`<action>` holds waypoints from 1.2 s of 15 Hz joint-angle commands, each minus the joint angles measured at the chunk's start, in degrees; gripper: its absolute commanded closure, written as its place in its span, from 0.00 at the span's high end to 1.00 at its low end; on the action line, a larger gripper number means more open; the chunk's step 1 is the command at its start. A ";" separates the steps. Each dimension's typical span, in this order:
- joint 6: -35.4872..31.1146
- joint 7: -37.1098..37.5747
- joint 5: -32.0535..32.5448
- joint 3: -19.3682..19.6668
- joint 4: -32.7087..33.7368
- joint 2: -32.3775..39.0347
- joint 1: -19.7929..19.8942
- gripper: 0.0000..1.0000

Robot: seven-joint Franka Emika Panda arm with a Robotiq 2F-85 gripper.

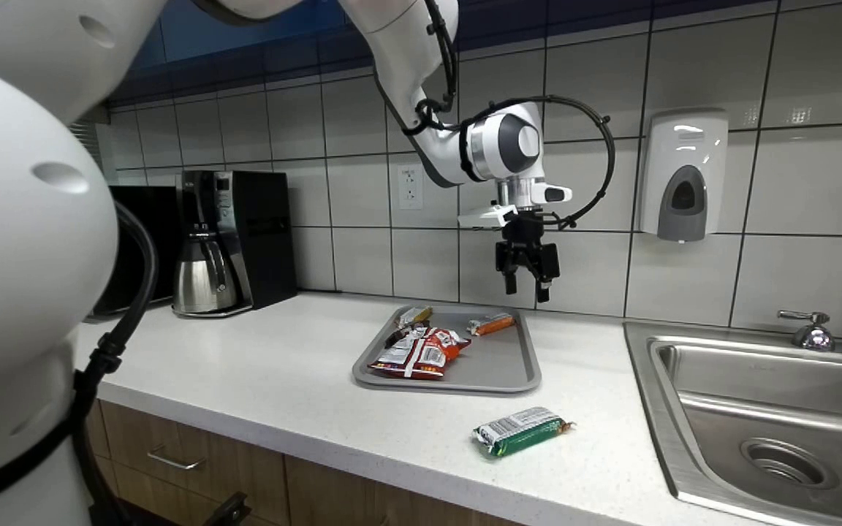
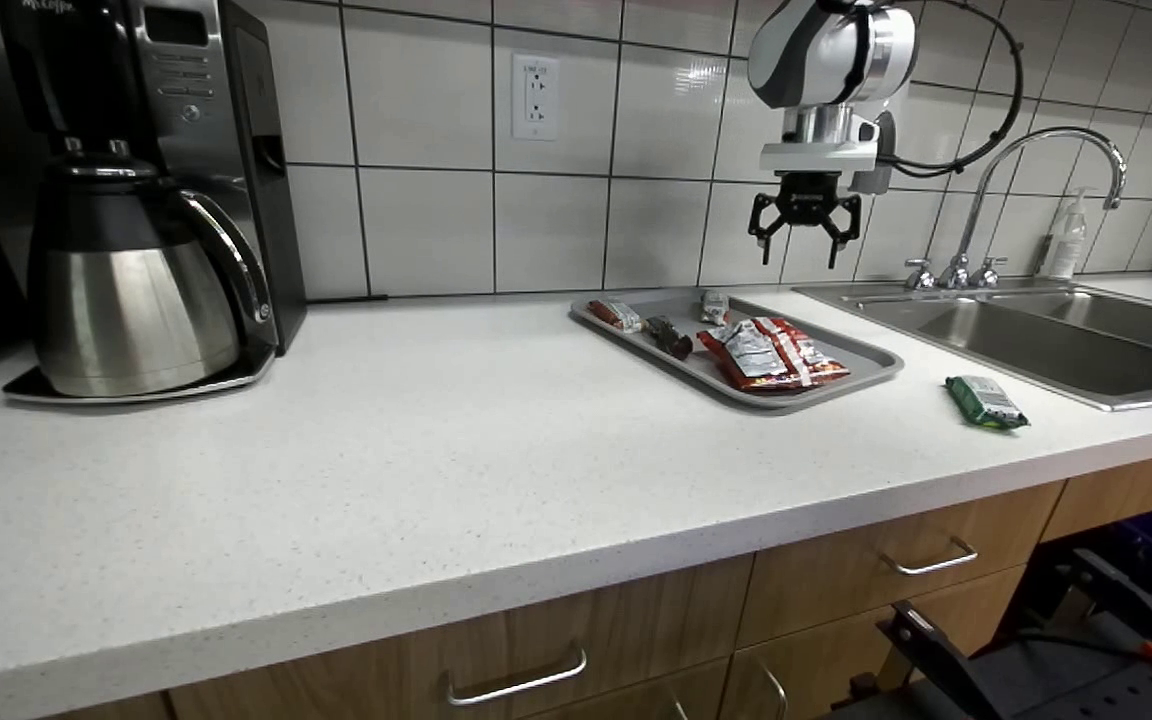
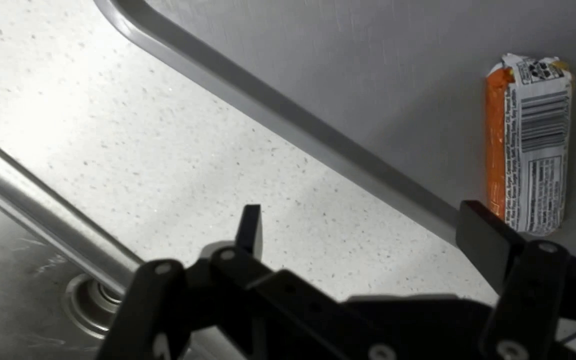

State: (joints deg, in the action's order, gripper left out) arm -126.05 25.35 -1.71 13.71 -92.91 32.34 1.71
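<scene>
Along the counter [image 1: 260,351], in an exterior view, one sink [image 1: 764,380] is set at three o'clock and one coffee maker [image 1: 256,241] at ten o'clock of one tray [image 1: 494,358]. A broad stretch of counter is left between coffee maker and tray, a narrower strip between tray and sink. One gripper [image 2: 798,257] is suspended well above counter and tray, touching neither, its jaws spread wide with only air between them. One red bag [image 1: 421,354] is laid on the tray at nine o'clock. One green packet [image 1: 525,432] is placed off the tray, between four and five, nearer the counter's front edge. Three smaller items are counted on the tray: an orange bar [image 3: 530,150] at two o'clock, nearest the gripper; a yellow packet [image 1: 416,315] towards eleven; a dark packet [image 2: 669,338] beside the bag.
</scene>
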 commanded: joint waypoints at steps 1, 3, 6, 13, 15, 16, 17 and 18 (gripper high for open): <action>-1.85 2.34 1.77 0.13 -10.33 -7.88 -0.40 1.00; -3.33 3.83 2.75 0.53 -14.71 -11.12 -1.00 1.00; -5.59 7.30 5.00 0.88 -21.32 -15.90 -1.69 1.00; -8.50 11.29 12.26 -0.08 -32.51 -25.12 -0.61 1.00; -6.81 9.97 10.72 -0.90 -29.08 -21.98 0.28 1.00; -6.96 9.97 10.96 -0.96 -29.90 -22.70 0.34 1.00; -7.06 9.97 11.01 -1.01 -30.38 -23.16 0.39 1.00; -7.14 9.97 11.01 -1.03 -30.63 -23.38 0.41 1.00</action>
State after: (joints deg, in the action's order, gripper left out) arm -133.40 35.18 9.01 14.17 -123.69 8.99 0.62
